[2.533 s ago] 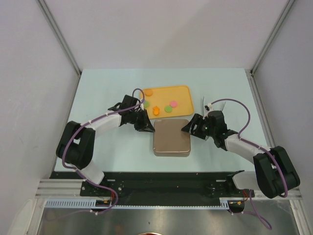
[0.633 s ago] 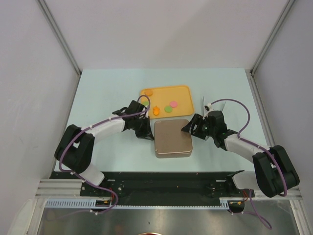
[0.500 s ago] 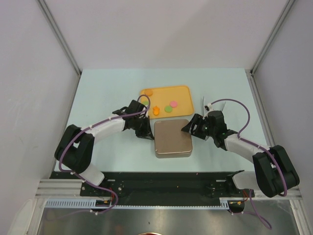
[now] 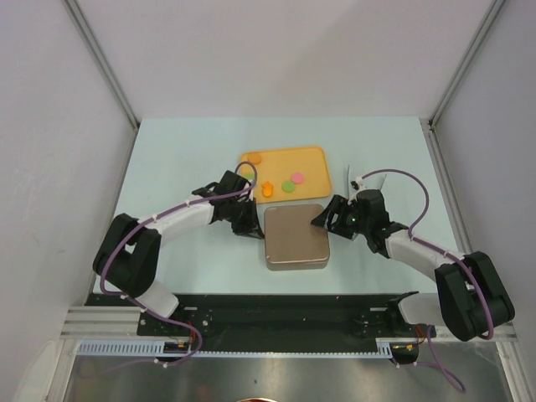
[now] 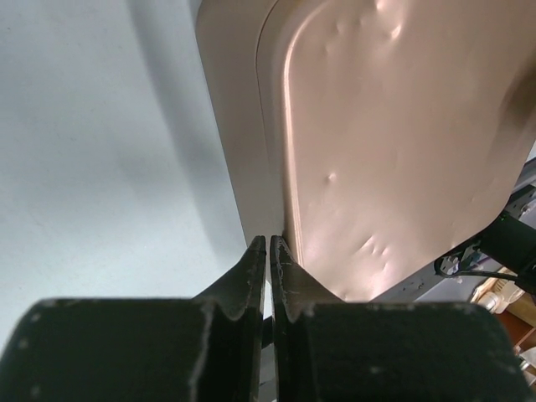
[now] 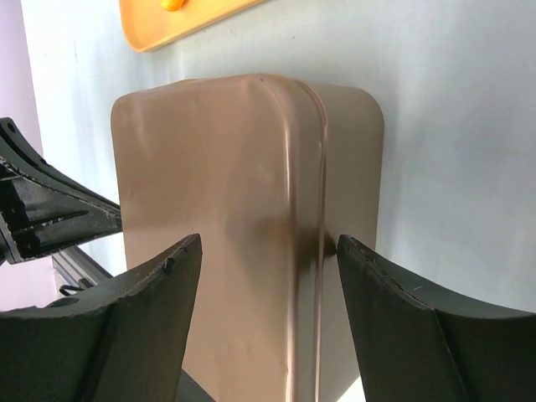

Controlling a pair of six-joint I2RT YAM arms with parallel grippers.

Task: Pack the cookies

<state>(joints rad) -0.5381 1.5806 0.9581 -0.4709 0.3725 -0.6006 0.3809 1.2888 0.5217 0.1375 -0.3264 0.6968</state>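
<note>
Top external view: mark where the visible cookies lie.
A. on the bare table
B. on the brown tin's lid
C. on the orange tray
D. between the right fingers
C: the cookies all sit on the orange tray beyond the closed brown tin, and the right fingers stand open around the tin's edge, holding no cookie.

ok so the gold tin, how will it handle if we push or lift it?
Likely stiff but thin: the tin top shows small dents. Glossy metal may slip between the right gripper fingers. Low and flat, so unlikely to tip.
</note>
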